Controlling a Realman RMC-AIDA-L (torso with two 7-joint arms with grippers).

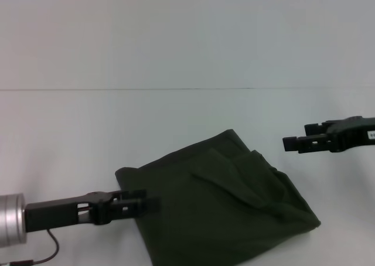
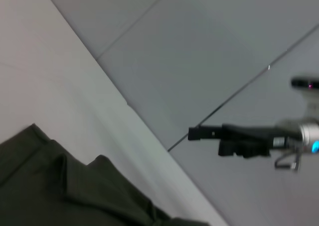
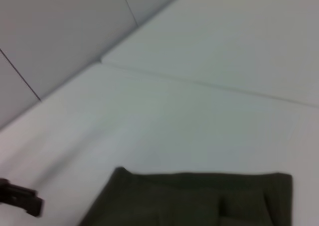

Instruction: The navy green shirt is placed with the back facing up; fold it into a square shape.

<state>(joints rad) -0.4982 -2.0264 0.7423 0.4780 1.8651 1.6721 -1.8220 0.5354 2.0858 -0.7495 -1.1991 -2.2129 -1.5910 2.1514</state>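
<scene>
The navy green shirt (image 1: 222, 207) lies on the white table as a folded, roughly square bundle, with loose folds and a ridge across its top layer. It also shows in the left wrist view (image 2: 60, 191) and the right wrist view (image 3: 199, 201). My left gripper (image 1: 149, 203) hovers at the shirt's near left edge, holding no cloth. It shows as a dark tip in the right wrist view (image 3: 35, 203). My right gripper (image 1: 286, 143) hangs above bare table to the right of the shirt, apart from it, and shows in the left wrist view (image 2: 192, 133).
The white table (image 1: 117, 125) stretches around the shirt, with a thin seam (image 1: 176, 89) running across it farther back. A dark cable (image 1: 53, 248) loops under my left arm at the near left corner.
</scene>
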